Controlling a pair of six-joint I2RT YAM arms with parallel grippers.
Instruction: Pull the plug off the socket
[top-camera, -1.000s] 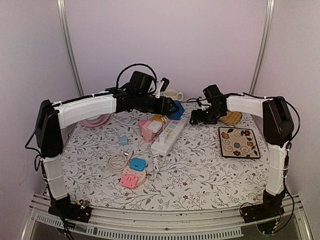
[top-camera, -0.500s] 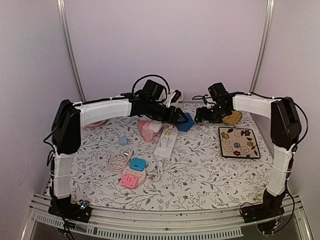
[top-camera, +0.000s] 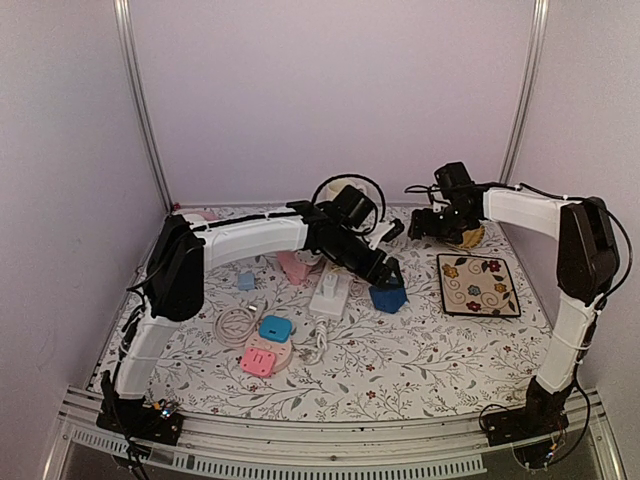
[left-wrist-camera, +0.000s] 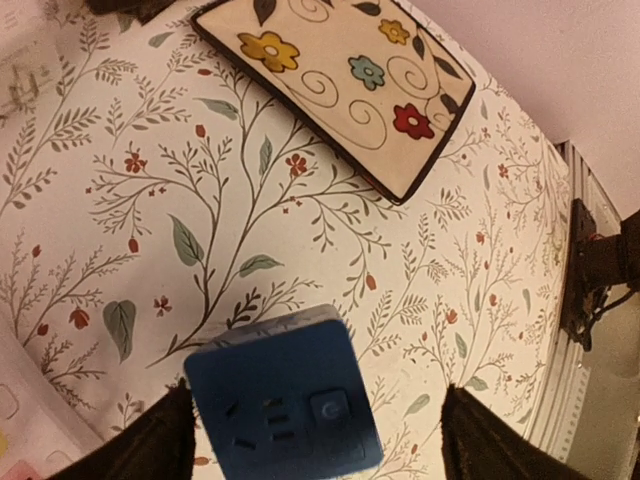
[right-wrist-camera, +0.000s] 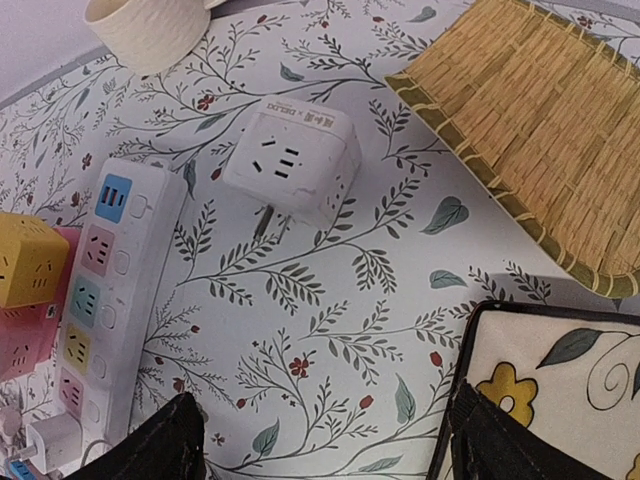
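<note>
- The white power strip lies mid-bench, its long axis running near to far. Every place below is told from it.
- The blue cube plug is off the strip. It sits just to the strip's right, apart from it and tilted, low at the flowered cloth of the bench.
- The left hand straddles that cube with its fingers spread wide. One finger is just beside the cube's side. The other stands clear of it with bare cloth between, so nothing is clamped.
- Further right of the strip lies the flowered tile. A band of bare cloth separates the cube from the tile's edge.
- The right hand hovers to the far right of the strip, fingers wide, with only cloth between them.
- A white cube plug lies right of the strip's far end, pins showing. It is apart from both the strip's edge and the straw tray beyond.
- A yellow cube sits on a pink block just left of the strip.
- Near-left of the strip, a coiled cable and a pink-and-blue round socket crowd together. Right of them, bare cloth runs to the bench's front edge.
</note>
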